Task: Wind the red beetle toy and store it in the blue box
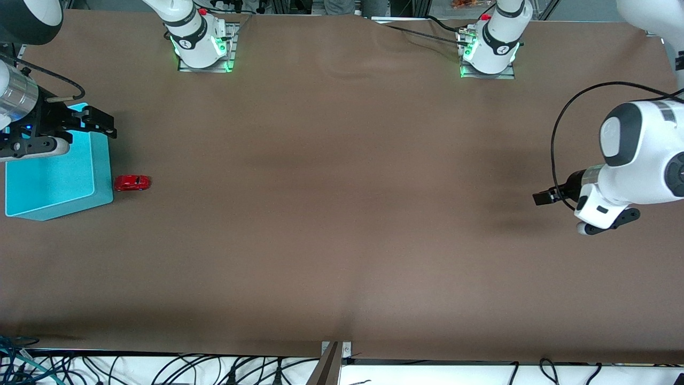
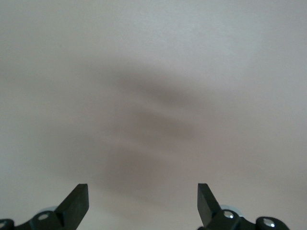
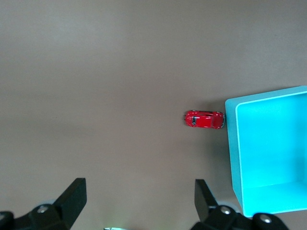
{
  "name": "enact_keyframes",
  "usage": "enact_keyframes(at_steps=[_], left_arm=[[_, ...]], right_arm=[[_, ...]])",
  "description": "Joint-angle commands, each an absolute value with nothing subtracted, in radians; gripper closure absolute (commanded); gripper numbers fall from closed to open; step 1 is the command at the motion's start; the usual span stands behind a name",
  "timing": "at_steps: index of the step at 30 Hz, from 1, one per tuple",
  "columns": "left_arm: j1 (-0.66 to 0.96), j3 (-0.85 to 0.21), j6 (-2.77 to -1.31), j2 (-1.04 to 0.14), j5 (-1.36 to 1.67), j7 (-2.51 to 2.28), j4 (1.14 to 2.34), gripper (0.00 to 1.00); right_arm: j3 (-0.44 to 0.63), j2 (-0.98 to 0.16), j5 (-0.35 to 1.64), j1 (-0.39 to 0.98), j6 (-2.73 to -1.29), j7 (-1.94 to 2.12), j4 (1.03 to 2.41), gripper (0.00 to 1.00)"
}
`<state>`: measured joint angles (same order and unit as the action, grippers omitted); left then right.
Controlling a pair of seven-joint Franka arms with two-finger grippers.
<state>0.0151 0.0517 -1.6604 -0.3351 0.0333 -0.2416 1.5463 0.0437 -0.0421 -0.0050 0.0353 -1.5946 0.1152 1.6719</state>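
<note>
- here, one brown tabletop [image 1: 342,214] carries everything.
- one blue box [image 1: 53,182] at the right arm's end, partly hidden by that arm.
- two end effectors: right end effector [image 3: 139,199] over the box's edge, left end effector [image 2: 143,201] over bare tabletop, both spread wide, empty.
- one red beetle toy [image 1: 132,183] just beside the box.

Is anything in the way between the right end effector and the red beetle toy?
Nothing visible. The right end effector is open above the blue box; the red beetle toy sits on bare table beside the box's wall.
</note>
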Motion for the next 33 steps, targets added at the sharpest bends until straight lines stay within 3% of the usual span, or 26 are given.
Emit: enact_keyframes(at_steps=[1, 16, 33], left_arm=[[0.008, 0.045, -1.632, -0.267, 0.044, -0.137, 1.542, 0.0], [0.009, 0.049, -1.536, -0.25, 0.051, -0.129, 1.405, 0.0], [0.012, 0.048, -1.529, -0.25, 0.051, -0.126, 1.396, 0.0]], right_arm=[[0.051, -0.045, -0.002, 0.029, -1.591, 0.088, 1.68, 0.0], [0.052, -0.038, -0.002, 0.028, -1.695, -0.123, 1.764, 0.0], [0.052, -0.023, -0.04, 0.028, -1.841, -0.27, 1.936, 0.0]])
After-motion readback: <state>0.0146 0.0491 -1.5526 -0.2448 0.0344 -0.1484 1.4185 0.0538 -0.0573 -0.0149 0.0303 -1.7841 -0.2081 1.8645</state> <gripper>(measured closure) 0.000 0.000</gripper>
